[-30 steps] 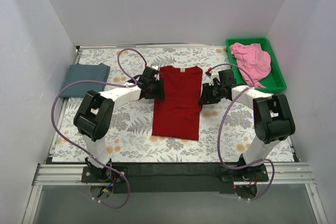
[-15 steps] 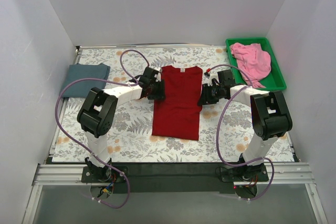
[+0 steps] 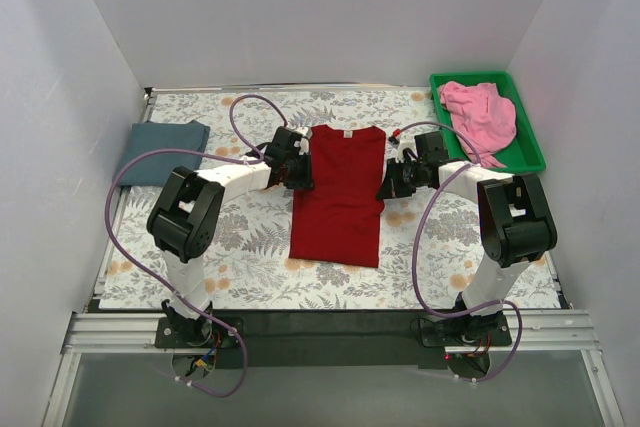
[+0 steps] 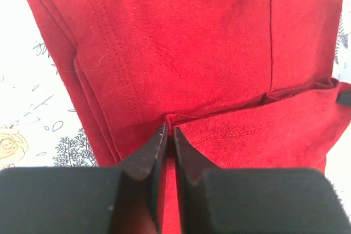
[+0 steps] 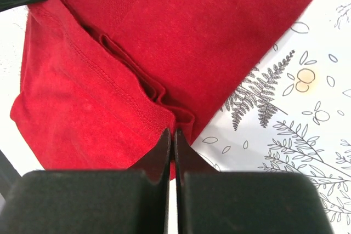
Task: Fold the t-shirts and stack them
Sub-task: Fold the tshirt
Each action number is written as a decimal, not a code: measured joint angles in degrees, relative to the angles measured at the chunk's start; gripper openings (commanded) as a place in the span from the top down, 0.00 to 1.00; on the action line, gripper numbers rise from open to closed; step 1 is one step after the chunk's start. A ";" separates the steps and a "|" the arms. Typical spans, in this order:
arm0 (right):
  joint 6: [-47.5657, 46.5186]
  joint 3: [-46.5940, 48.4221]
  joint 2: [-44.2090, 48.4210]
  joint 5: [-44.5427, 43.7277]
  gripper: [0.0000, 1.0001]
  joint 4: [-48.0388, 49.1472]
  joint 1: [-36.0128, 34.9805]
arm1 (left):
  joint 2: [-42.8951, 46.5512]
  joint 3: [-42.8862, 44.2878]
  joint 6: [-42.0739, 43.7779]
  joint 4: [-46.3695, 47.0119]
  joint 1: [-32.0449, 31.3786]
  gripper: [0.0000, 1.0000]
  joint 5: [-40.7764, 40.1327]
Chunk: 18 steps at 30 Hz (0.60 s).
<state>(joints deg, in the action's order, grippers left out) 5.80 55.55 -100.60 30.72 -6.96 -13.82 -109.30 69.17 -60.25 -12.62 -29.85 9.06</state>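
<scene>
Dark red t-shirt (image 3: 340,197): I see it lying flat mid-table (image 3: 250,267), collar toward the far edge, hem toward the near edge, both sleeves folded in so it forms a narrow strip.
Left gripper (image 4: 169,132): I have it at the shirt's left side, about halfway between collar and hem; its fingers are pinched together on a folded edge of the red cloth, with red showing in the slit between them.
Right gripper (image 5: 171,133): I have it at the shirt's right side, opposite the left one; its fingers are squeezed together on the layered fold of the red cloth.
Slate blue-grey t-shirt (image 3: 163,150): it lies folded by the left edge, toward the far left corner, well apart from both arms.
Pink t-shirt (image 3: 480,115): it sits crumpled inside the green bin (image 3: 530,152) at the far right corner.
</scene>
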 measured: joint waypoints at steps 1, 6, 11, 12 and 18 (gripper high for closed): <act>0.00 0.09 0.04 0.13 0.99 -0.04 0.00 | 0.02 -0.02 -0.02 0.17 0.00 0.95 -0.02; 0.00 0.50 1.31 0.87 0.99 -0.13 0.00 | 2.73 -2.84 -0.50 1.36 0.00 0.98 -1.49; 0.00 2.08 3.06 1.79 0.99 -0.17 0.00 | 8.83 -7.69 -2.01 2.49 0.02 0.98 -3.87; -0.02 2.60 3.13 1.97 0.99 -0.17 0.00 | 9.66 -8.35 -2.36 2.69 0.09 0.98 -4.26; -0.22 5.49 2.95 2.47 0.99 -0.92 -0.11 | 11.52 -10.99 -4.13 4.76 1.22 0.98 -6.80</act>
<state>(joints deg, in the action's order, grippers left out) 5.58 61.04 -97.65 33.19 -7.88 -13.93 -97.78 58.17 -64.38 -7.86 -28.62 2.26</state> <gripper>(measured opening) 0.013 0.035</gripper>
